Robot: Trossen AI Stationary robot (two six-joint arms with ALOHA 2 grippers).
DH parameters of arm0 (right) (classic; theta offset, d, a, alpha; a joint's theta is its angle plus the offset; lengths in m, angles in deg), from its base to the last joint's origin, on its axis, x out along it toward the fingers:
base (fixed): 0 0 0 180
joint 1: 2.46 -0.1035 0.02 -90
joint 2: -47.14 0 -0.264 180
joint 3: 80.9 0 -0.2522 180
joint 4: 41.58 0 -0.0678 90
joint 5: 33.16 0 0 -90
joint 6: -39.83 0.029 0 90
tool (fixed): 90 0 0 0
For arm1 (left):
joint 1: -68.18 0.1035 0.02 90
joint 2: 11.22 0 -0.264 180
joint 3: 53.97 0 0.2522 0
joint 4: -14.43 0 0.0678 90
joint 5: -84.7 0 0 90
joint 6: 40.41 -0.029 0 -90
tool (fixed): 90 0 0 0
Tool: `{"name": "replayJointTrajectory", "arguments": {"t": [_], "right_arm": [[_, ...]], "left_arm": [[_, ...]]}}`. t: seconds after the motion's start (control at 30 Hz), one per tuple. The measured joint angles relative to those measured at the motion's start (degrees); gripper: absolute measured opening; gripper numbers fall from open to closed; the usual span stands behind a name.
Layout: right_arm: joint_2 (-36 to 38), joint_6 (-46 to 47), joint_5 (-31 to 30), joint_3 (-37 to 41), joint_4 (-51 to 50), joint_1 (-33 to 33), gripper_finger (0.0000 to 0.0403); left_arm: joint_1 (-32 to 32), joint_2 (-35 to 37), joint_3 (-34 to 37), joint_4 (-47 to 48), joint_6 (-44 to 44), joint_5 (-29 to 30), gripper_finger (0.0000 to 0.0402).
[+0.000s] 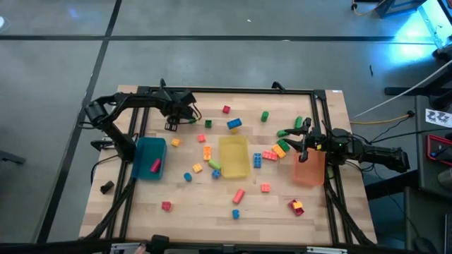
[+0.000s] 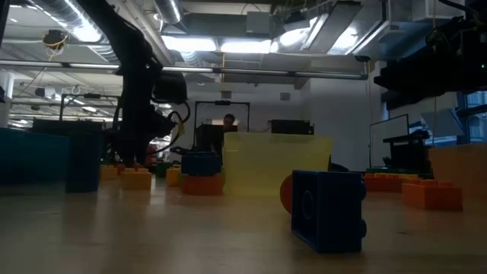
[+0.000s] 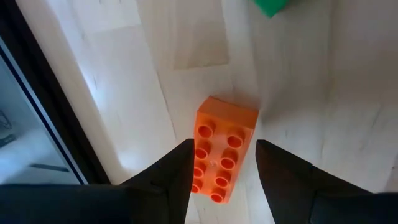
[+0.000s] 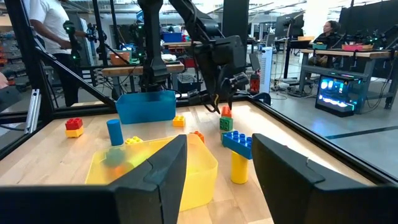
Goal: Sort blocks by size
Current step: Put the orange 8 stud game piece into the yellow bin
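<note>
I am holding my left gripper [image 3: 222, 163] low over the bench [image 1: 212, 212], near its far left corner, with my fingers [image 3: 171, 171] standing apart on either side of an orange block [image 3: 222, 149]. The block is lying flat on the wood, studs up, and its near end is sitting between my fingertips; I cannot tell whether they are touching its sides. A green block [image 3: 270, 6] is lying just beyond it.

My right gripper [image 4: 217, 165] is hanging near the right edge of the bench, above the orange bin [image 1: 309, 169], and its fingers [image 4: 158, 171] are standing apart with nothing between them.

The rest of the blocks are lying scattered over the bench. A red block [image 1: 226, 109], a blue block [image 1: 234, 124] and a green one [image 1: 265, 116] are sitting toward the far edge. More orange and yellow blocks are lying between the blue bin [image 1: 148, 159] and the yellow bin [image 1: 234, 156], which is standing in the middle of the bench. A cluster of red, blue, orange and green blocks [image 1: 272, 152] is gathering between the yellow bin and the orange bin. A red block [image 1: 166, 206] is lying toward the near left corner, and a red and yellow block [image 1: 296, 206] toward the near right corner. A pink block [image 1: 155, 166] is lying inside the blue bin.
</note>
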Motion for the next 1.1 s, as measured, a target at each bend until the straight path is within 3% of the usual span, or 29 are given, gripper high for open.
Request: {"name": "replayJointTrajectory", "arguments": {"t": [0.27,0.53,0.97,1.1], "right_arm": [[0.0,0.0,0.0,0.0,0.0,0.0,0.0182],[0.0,0.0,0.0,0.0,0.0,0.0,0.0182],[0.0,0.0,0.0,0.0,0.1,0.0,0.0182],[-0.1,0.0,0.0,0.0,0.1,0.0,0.0182]], "left_arm": [[2.1,0.0,0.0,-0.6,-2.1,0.0,0.0164],[5.4,0.1,-0.2,-1.3,-4.8,-7.8,0.0164],[7.3,-3.6,-0.3,-4.3,-4.8,-11.5,0.0164],[6.9,-3.7,-0.2,-4.7,-0.9,-11.3,0.0151]]}}
